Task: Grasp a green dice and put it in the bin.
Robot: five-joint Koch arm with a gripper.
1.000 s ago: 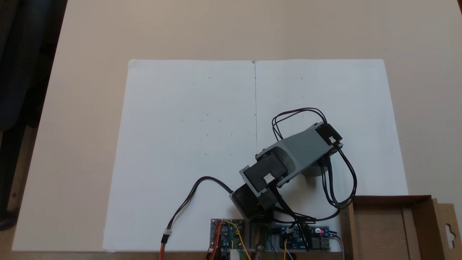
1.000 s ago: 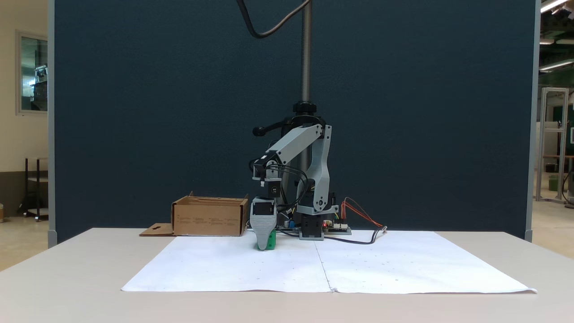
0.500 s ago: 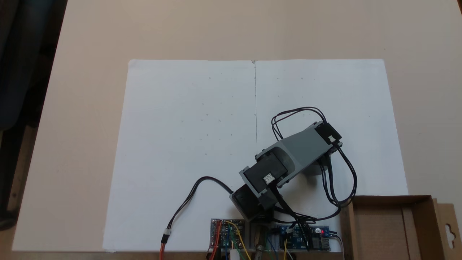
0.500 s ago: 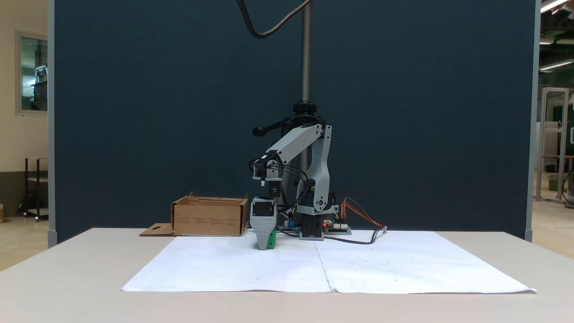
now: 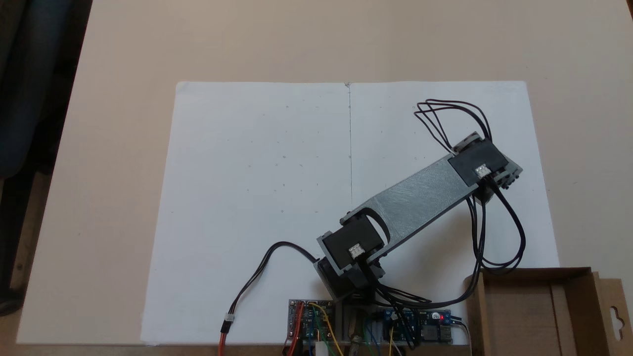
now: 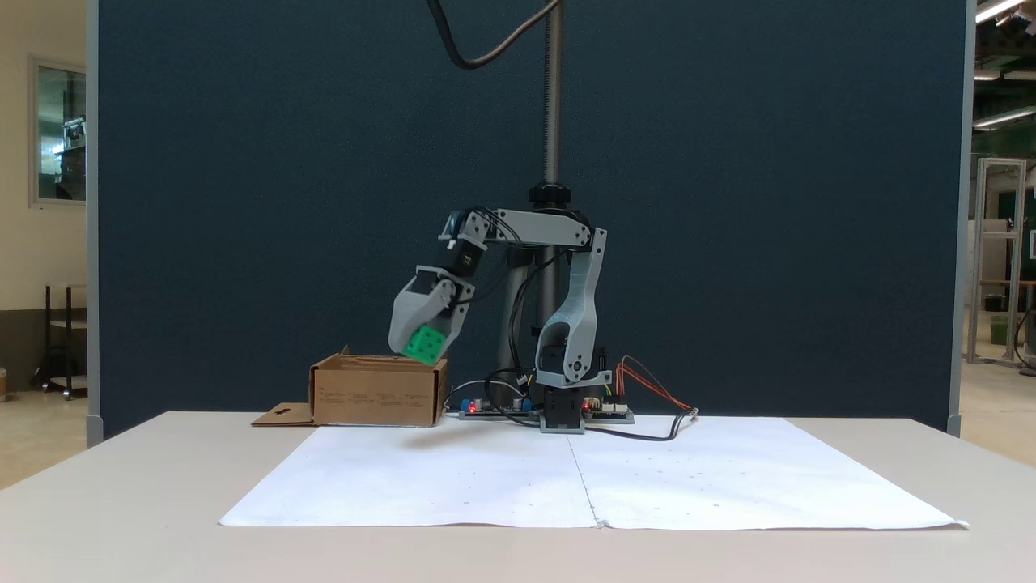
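Green dice (image 6: pixel 425 346) held aloft in the gripper (image 6: pixel 419 348)
Clamped between the jaws, left of frame centre, just above the bin (image 6: pixel 376 392).

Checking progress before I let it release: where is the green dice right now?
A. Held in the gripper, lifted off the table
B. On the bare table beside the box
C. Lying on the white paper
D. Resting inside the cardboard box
A: in a fixed view the green dice sits clamped in the gripper, raised in the air at about the height of the bin rim.
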